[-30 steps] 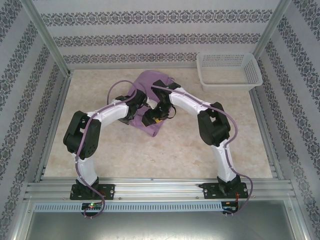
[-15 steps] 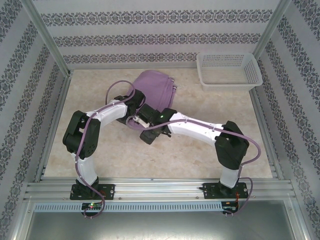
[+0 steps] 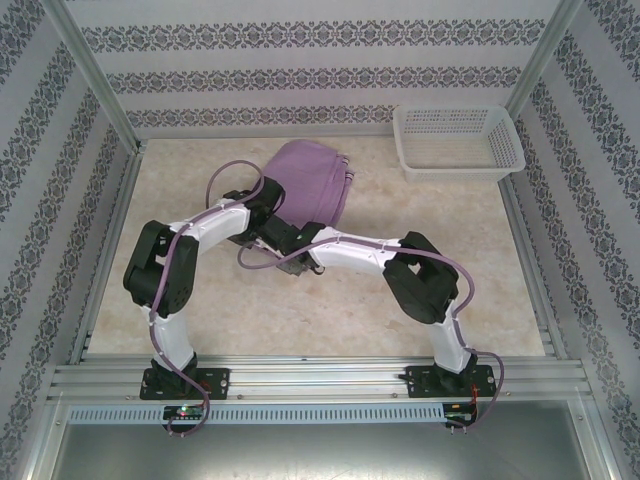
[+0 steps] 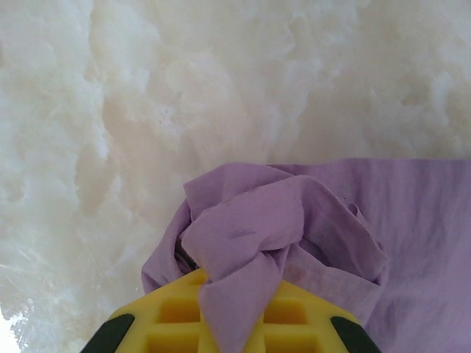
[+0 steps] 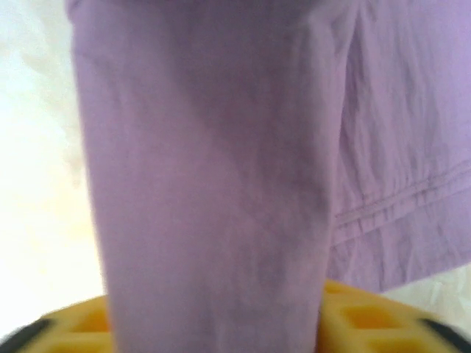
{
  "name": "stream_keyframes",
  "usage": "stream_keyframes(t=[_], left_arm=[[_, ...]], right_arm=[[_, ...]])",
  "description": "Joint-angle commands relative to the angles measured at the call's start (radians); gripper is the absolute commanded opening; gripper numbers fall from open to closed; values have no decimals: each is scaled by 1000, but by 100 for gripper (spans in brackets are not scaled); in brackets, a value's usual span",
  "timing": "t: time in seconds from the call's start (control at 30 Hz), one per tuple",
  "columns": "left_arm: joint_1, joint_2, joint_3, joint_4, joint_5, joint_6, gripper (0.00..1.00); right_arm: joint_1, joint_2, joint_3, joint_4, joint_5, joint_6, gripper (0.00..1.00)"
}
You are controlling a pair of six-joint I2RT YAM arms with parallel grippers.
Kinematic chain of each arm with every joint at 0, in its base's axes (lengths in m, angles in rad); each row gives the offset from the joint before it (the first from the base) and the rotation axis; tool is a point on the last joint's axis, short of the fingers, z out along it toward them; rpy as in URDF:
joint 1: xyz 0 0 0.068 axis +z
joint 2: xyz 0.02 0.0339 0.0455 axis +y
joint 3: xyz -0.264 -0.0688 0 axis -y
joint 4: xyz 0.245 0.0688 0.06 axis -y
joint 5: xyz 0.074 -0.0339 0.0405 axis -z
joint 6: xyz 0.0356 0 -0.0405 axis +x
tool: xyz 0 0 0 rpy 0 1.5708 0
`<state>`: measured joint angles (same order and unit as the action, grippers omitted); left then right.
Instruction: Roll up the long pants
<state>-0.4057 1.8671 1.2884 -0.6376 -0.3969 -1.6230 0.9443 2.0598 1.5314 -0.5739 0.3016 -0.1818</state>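
Observation:
The long pants (image 3: 312, 178) lie as a lilac bundle at the back middle of the table. My left gripper (image 3: 277, 230) sits at the bundle's near left edge. In the left wrist view it (image 4: 232, 320) is shut on a twisted fold of the pants (image 4: 412, 220), which runs down between the yellow pads (image 4: 173, 316). My right gripper (image 3: 288, 260) is low, just in front of the left one. In the right wrist view it (image 5: 213, 327) is closing on a broad band of the pants (image 5: 397, 110) between its yellow pads (image 5: 368, 316); this view is blurred.
A white mesh basket (image 3: 458, 140) stands at the back right corner. Metal frame posts and patterned walls close in the table (image 3: 300, 310) on three sides. A purple cable loop (image 3: 250, 262) hangs beside the right gripper.
The right gripper turned and closed partway on the pants. The pants' near end, which reached toward me, has drawn back into a shorter bundle.

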Motion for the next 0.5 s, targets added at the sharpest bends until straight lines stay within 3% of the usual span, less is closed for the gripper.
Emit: stream_keyframes(t=[0.0,0.03,0.1,0.17,0.2,0.47], left_arm=[[-19,-70,-23,-1,-4,18,28],[-16,-80,-27,-2,-5,19,42],[-4,-105,-38,0,-11,18,80],[11,-133,-51,4,-15,15,96],[18,-150,-60,8,-16,16,100],[30,-227,-91,37,19,17,100]], right_arm=[[-47,20,17,20,-58,-18,0],[-54,9,11,19,-79,-11,0],[-87,-37,-24,31,-161,33,0],[-127,-78,-55,41,-256,79,0],[-144,-97,-67,40,-296,99,0],[-249,-75,-7,-44,-581,187,0]])
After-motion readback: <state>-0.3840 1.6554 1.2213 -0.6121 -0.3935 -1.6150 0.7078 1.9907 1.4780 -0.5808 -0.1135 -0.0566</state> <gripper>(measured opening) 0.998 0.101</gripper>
